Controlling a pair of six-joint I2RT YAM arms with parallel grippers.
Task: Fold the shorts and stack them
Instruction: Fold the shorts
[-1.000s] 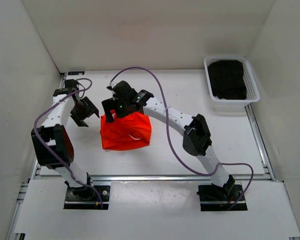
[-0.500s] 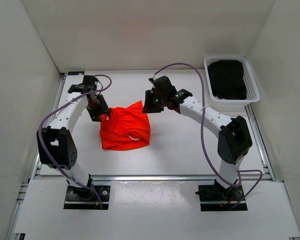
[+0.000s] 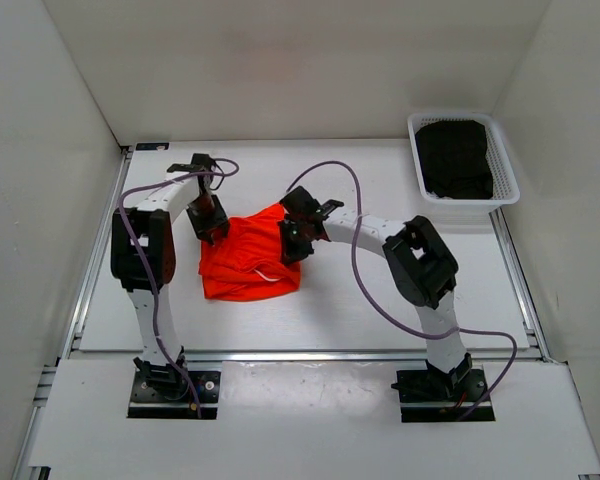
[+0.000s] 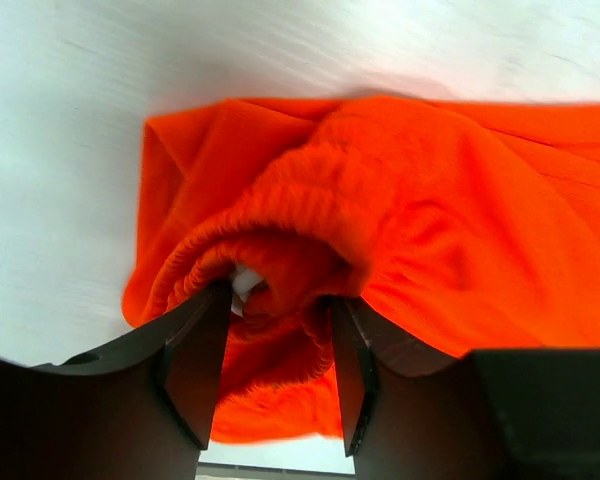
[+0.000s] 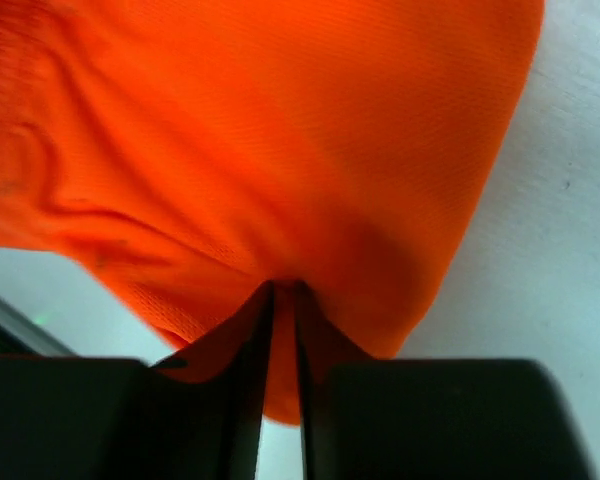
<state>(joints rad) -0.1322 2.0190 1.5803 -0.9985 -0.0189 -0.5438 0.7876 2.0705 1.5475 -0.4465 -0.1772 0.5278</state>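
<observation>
The orange-red shorts [image 3: 248, 262] lie bunched on the white table, left of centre, with a bit of white drawstring [image 3: 271, 273] showing. My left gripper [image 3: 211, 222] is at their back left corner. In the left wrist view its fingers [image 4: 193, 365] clamp the gathered waistband [image 4: 280, 250], which fills the gap of the left gripper [image 4: 278, 300], beside the drawstring [image 4: 245, 282]. My right gripper [image 3: 292, 240] is at the shorts' right edge. The right wrist view shows the right gripper [image 5: 284, 290] nearly closed, pinching a thin fold of the shorts [image 5: 280, 150].
A white slatted basket [image 3: 503, 165] at the back right corner holds dark folded clothes [image 3: 455, 157]. White walls enclose the table on three sides. Purple cables loop above both arms.
The left gripper slid right onto the waistband corner and closed on it. The right gripper swung from the back of the table down to the shorts' right edge and closed on the fabric.
</observation>
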